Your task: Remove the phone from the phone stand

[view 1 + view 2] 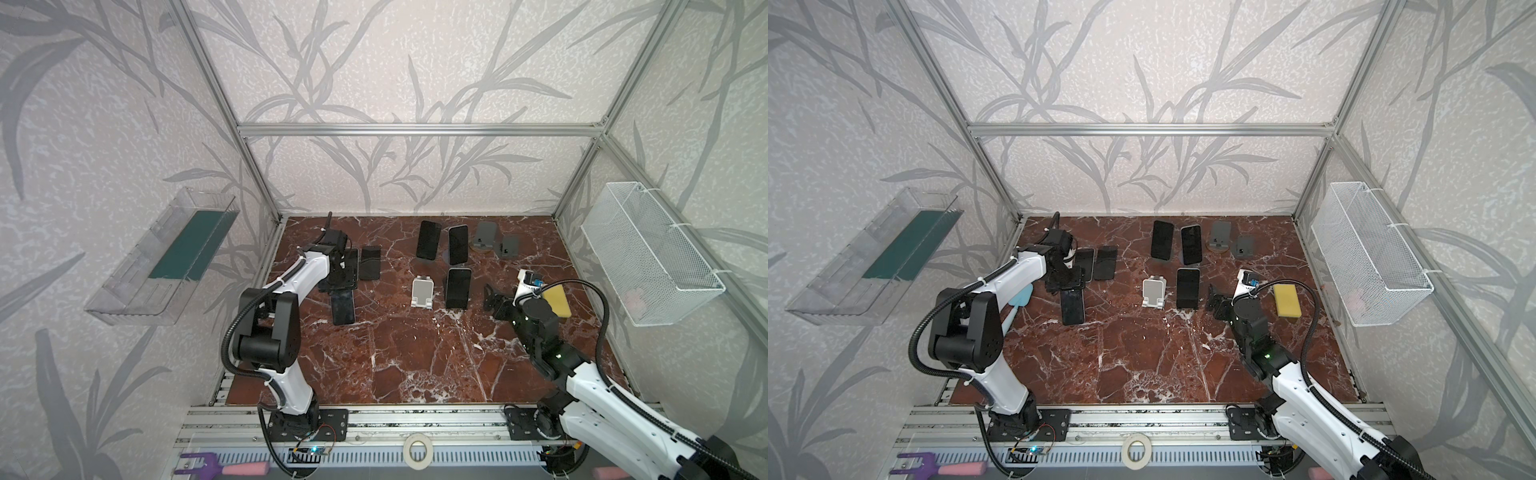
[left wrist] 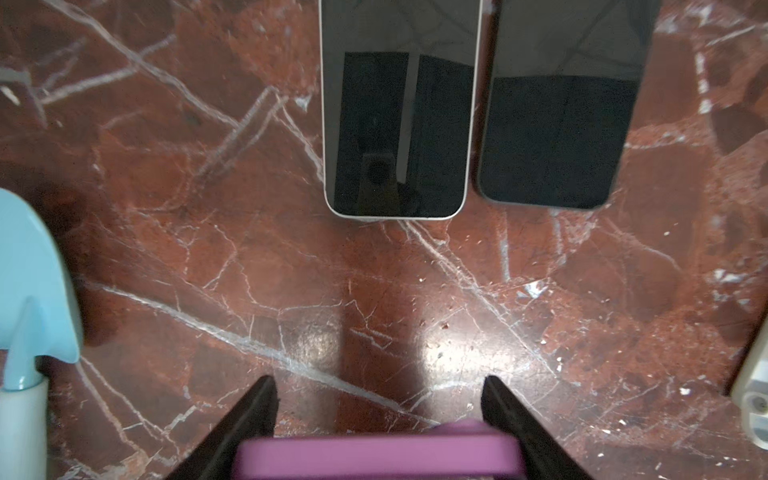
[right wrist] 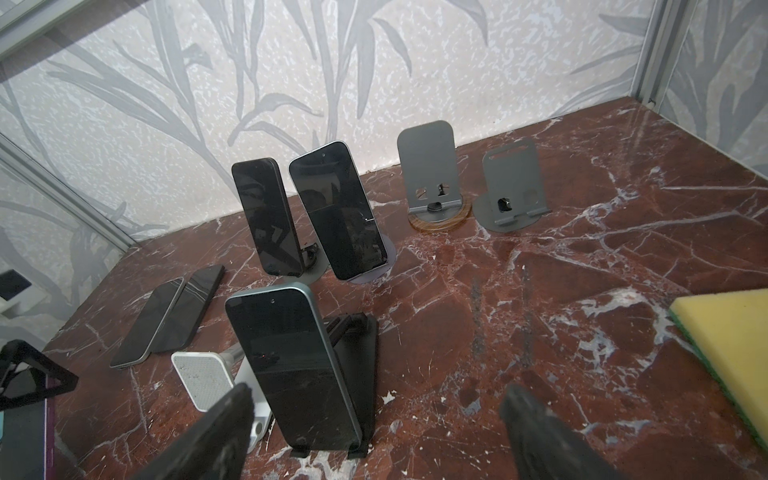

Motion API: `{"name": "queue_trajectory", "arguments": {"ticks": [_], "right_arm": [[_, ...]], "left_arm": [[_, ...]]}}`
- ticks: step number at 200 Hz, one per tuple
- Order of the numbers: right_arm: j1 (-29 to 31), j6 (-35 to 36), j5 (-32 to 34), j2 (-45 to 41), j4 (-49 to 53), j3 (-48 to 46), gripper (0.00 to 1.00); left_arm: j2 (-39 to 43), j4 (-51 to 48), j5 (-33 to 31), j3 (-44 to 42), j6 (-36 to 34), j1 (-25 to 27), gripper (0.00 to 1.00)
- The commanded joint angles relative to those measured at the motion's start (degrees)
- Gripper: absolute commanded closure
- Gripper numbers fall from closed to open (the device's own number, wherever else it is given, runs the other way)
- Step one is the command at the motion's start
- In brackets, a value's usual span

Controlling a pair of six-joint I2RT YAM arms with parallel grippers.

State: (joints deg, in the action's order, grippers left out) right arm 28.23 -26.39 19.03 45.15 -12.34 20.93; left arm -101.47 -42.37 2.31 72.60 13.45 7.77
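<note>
The small white-and-blue label [image 1: 528,277] on your right arm's wrist is too small to read. You have two containers, both hung on the side walls. The clear plastic bin [image 1: 124,291] on the left has a dark green sheet [image 1: 191,245] lying in it. The white wire basket [image 1: 648,253] is on the right, and something pink shows through its mesh. Count six phones over the table [image 1: 415,353]. Three lean on stands: the front phone [image 3: 299,374] on a black stand [image 3: 361,345] mid-table, and behind it the dark back phone [image 3: 266,220] and the light-rimmed back phone [image 3: 336,212], each on a round-based stand. Two lie flat side by side at the back left, the white-rimmed flat phone [image 2: 399,108] and the dark flat phone [image 2: 557,104]. The sixth is the purple-cased phone [image 2: 374,457], pinched between your left fingers [image 2: 253,415]. Three stands are empty: the wood-based grey stand [image 3: 428,166] and the plain grey stand [image 3: 513,178] at the back right, and the white stand [image 1: 422,291] just left of the front phone. Your right fingers [image 3: 536,436] are spread wide, holding nothing, close beside the front phone. One yellow sponge [image 3: 731,345] and one light blue scoop [image 2: 33,282] also lie on the table.
</note>
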Motion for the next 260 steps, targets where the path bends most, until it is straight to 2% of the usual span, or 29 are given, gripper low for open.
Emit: {"name": "queue_trajectory", "arguments": {"ticks": [1, 33, 75, 141, 260], "right_arm": [[0.25, -0.1, 0.66, -1.02, -0.49, 0.25, 0.07], [0.23, 0.01, 1.27, -0.08, -0.97, 0.17, 0.07], [0.2, 0.37, 0.99, -0.71, -0.43, 0.5, 0.07], [0.23, 0.22, 0.92, -2.1, -0.05, 0.26, 0.07], [0.25, 0.55, 1.15, -0.61, -0.67, 0.25, 0.07]], "left_arm": [[-2.1, -3.35, 1.47, 3.95, -2.19, 0.05, 0.46], [-6.88, -4.86, -0.63, 6.83, -4.38, 0.05, 0.46], [-11.47, -6.23, 2.91, 7.58, -4.29, -0.04, 0.46], [-14.3, -8.94, 1.87, 9.4, -5.01, -0.02, 0.45], [-18.34, -10.56, -0.97, 12.58, -4.3, -0.04, 0.36]]}}
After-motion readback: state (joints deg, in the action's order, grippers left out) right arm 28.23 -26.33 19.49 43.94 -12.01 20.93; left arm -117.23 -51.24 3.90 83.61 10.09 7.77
